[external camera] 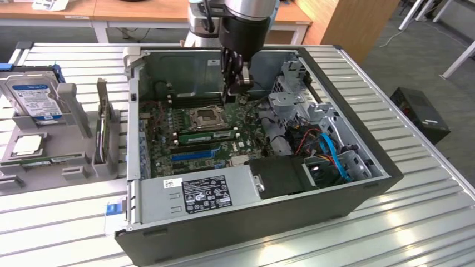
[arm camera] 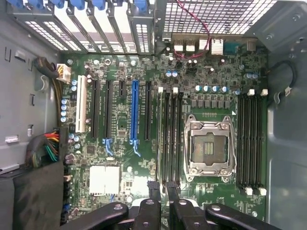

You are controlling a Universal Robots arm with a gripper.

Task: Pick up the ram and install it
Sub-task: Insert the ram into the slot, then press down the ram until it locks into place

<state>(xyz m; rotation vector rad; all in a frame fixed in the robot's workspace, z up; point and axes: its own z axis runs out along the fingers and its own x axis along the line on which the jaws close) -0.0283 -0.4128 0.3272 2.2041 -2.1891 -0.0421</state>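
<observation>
Exterior view: long green ram (external camera: 206,135)

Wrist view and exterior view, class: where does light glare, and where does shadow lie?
On the exterior view's right, glare streaks the ribbed silver metal table; the open grey computer case is dim inside. Wrist view: the green motherboard is evenly lit, the black gripper dark against it.

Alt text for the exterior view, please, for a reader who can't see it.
A robot arm's hand reaches down into an open computer case lying on a slatted metal table, just above the green motherboard near its processor socket. At the exterior view's left, a grey rack holds a hard drive.
</observation>
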